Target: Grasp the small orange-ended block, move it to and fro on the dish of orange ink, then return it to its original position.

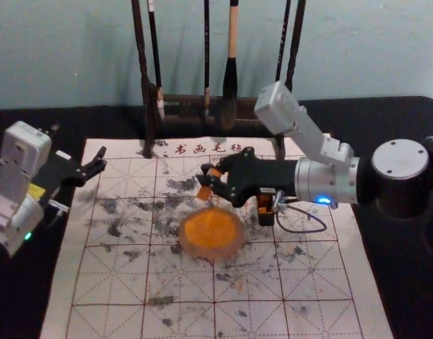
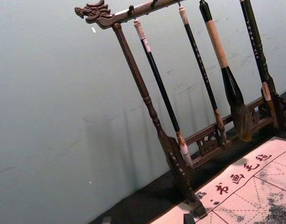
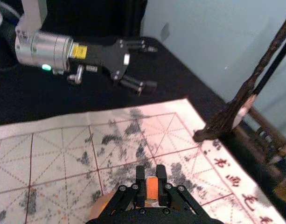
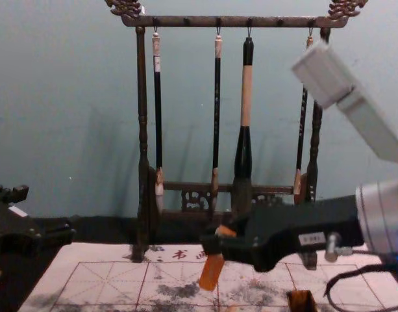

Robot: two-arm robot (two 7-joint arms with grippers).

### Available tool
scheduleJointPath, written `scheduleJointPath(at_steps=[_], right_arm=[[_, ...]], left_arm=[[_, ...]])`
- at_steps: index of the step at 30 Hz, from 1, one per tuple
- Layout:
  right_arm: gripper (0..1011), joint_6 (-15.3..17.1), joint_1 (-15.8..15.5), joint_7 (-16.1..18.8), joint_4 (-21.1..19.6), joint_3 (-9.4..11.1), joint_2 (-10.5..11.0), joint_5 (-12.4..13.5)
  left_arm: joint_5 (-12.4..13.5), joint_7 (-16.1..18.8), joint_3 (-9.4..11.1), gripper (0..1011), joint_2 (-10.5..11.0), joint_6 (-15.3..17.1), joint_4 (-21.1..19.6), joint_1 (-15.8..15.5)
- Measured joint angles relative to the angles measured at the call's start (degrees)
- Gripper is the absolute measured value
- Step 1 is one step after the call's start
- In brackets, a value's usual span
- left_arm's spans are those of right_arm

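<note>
Gripping the orange-ended block (image 4: 211,272), the right gripper (image 1: 208,178) hangs just beyond the far edge of the dish (image 1: 212,255). Close on its right side sits a black box (image 1: 266,218). Leftward, mat (image 1: 124,187) stretches towards the idle left gripper (image 1: 102,162), fingers spread, by the mat's left edge. Ahead stands the brush rack (image 1: 148,106).

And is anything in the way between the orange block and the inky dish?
Nothing visible. The right gripper holds the block up near the far side of the dish, with open space between. The small dark box stands to the right, out of that path.
</note>
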Motion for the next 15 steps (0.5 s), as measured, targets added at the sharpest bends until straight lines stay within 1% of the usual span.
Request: scheduleJointPath(at_steps=[6,11,12,15], right_arm=[[121,0.12,1.88,0.87,2.24,-2.19,-0.19,-0.82],[121,-0.28,3.83,1.94,4.00,-4.44,-0.10,-1.67],[121,-0.28,3.83,1.94,4.00,-4.44,-0.10,-1.67],[121,-0.65,4.57,2.20,4.63,-5.50,0.07,-2.12]], left_arm=[[0.00,0.00,0.00,1001,0.00,0.00,0.00,0.00],[0.00,0.00,0.00,1002,0.00,0.00,0.00,0.00],[0.00,0.00,0.00,1001,0.00,0.00,0.00,0.00],[0.00,0.00,0.00,1001,0.00,0.00,0.00,0.00]])
